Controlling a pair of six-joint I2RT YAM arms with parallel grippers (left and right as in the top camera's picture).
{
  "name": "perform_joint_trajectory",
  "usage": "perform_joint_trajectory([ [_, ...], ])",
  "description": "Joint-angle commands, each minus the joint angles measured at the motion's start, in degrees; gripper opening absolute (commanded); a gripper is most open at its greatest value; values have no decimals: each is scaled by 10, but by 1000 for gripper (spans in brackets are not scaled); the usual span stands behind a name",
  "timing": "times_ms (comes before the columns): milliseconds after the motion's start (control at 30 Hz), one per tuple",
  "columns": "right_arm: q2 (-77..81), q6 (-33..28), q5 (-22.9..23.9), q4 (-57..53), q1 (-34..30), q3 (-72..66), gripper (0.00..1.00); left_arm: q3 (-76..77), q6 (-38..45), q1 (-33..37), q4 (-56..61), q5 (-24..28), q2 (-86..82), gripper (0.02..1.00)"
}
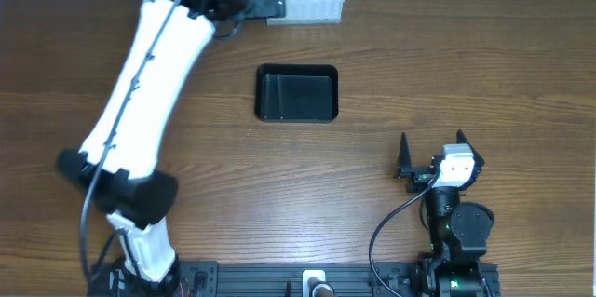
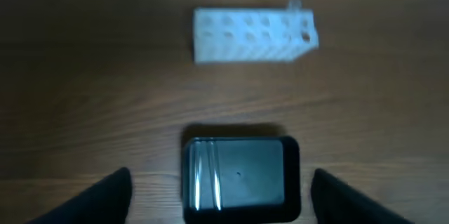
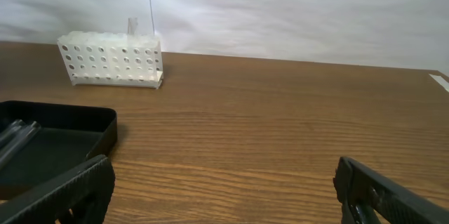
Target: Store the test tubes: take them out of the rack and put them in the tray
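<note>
Left wrist view: tray (image 2: 252, 175) shows between spread fingers (image 2: 105, 199), rack (image 2: 252, 36) beyond.

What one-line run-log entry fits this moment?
left gripper open above tray | right gripper open, empty | tubes in tray | one tube in rack

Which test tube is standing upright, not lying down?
The single tube in the white rack, sticking up at one end. The other tubes lie flat in the black tray.
</note>
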Motion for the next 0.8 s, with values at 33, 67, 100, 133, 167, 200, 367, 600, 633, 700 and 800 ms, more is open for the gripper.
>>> perform_joint_trajectory([
  [33,-6,4,6,-2,-3,-3,991,-34,0,16,2,-20,-76,996],
  [67,-6,4,6,-2,-3,-3,991,-49,0,17,6,-24,-90,996],
  [100,-6,4,6,-2,-3,-3,991,-71,0,16,15,-30,-109,998],
  [133,-6,4,5,-2,-3,-3,993,-93,0,16,27,-35,-126,996],
  [167,-6,4,5,-2,-3,-3,991,-118,0,15,39,-40,-144,998],
  [200,-6,4,6,-2,-3,-3,993,-145,0,15,53,-42,-163,998],
  [367,-6,4,5,-2,-3,-3,991,-316,0,15,110,-63,-277,996],
  [600,-6,4,5,-2,-3,-3,991,-509,2,24,185,-64,-405,998],
  [633,-6,4,5,-2,-3,-3,985,-538,2,28,210,-65,-425,996],
  [700,-6,4,6,-2,-3,-3,993,-589,2,36,257,-62,-460,998],
  [800,-6,4,5,-2,-3,-3,993,-676,2,61,344,-42,-522,996],
])
